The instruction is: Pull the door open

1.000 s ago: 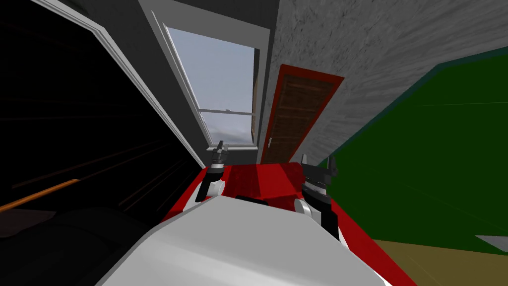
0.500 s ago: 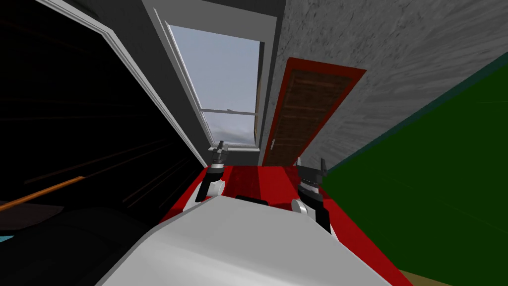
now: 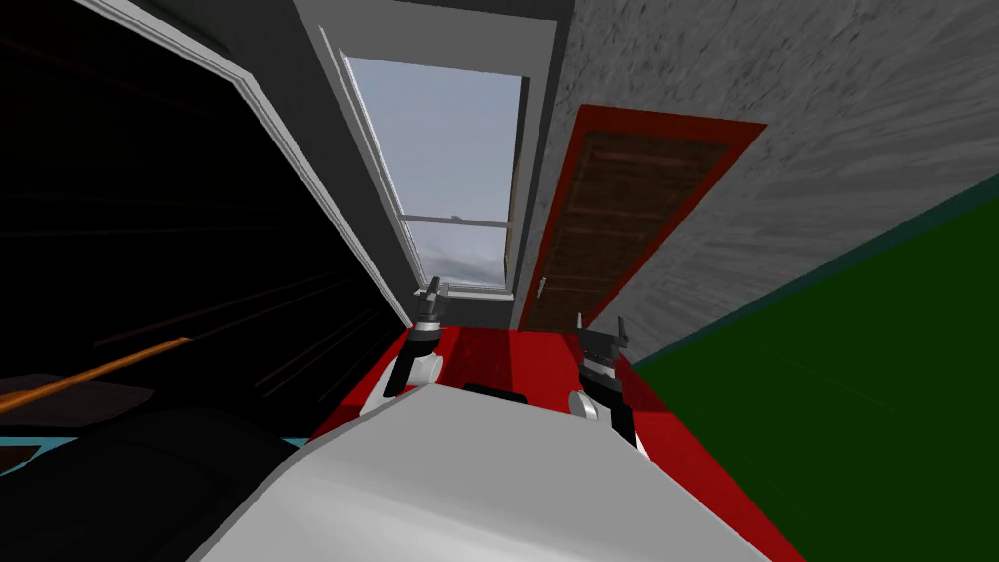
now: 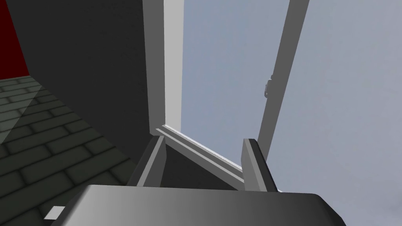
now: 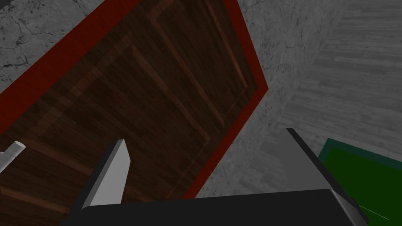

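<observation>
A dark brown panelled door [image 3: 615, 220] in a red frame [image 3: 673, 121] stands shut in the grey wall ahead. Its small pale handle [image 3: 541, 287] sits near the door's left edge. In the right wrist view the door [image 5: 149, 90] lies beyond my open right gripper [image 5: 208, 157], and the tip of the handle [image 5: 11, 153] pokes in well to the side of the fingers, untouched. In the head view the right gripper [image 3: 598, 329] hovers over the red floor, short of the door. My left gripper [image 3: 430, 290] is held up near the window, fingers [image 4: 155, 163] open and empty.
A tall window [image 3: 449, 166] fills the corner left of the door. A black area [image 3: 137, 215] lies behind a white frame at the left. A green surface [image 3: 859, 390] runs along the right. The red floor [image 3: 507, 351] leads to the door.
I have moved toward the door and turned: it looks larger and sits further right in the head view. The right gripper has shifted slightly left. The left arm is unchanged.
</observation>
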`<state>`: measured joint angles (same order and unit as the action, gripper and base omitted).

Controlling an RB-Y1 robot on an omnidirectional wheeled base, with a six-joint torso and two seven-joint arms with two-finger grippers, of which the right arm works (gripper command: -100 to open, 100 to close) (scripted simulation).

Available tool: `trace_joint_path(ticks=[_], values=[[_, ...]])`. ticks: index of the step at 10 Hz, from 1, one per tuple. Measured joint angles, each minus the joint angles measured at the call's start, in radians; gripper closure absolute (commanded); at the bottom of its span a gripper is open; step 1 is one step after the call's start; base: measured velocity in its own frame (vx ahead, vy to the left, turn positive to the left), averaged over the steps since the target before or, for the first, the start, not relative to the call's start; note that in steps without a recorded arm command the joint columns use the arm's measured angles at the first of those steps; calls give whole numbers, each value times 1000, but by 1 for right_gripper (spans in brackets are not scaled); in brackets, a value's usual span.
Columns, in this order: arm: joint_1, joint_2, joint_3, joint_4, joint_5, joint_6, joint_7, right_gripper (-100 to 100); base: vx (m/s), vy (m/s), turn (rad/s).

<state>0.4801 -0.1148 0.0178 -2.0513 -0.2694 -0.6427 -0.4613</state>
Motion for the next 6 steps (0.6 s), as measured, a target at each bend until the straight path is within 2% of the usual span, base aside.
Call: trace_joint_path(ticks=[1, 3, 6], values=[[2, -6, 9, 20, -13, -9, -20, -100, 96, -52, 138], [-12, -20, 17, 69, -43, -18, -62, -100, 98, -46, 124], [-11, -46, 38, 141, -87, -46, -133, -100, 92, -39, 135]])
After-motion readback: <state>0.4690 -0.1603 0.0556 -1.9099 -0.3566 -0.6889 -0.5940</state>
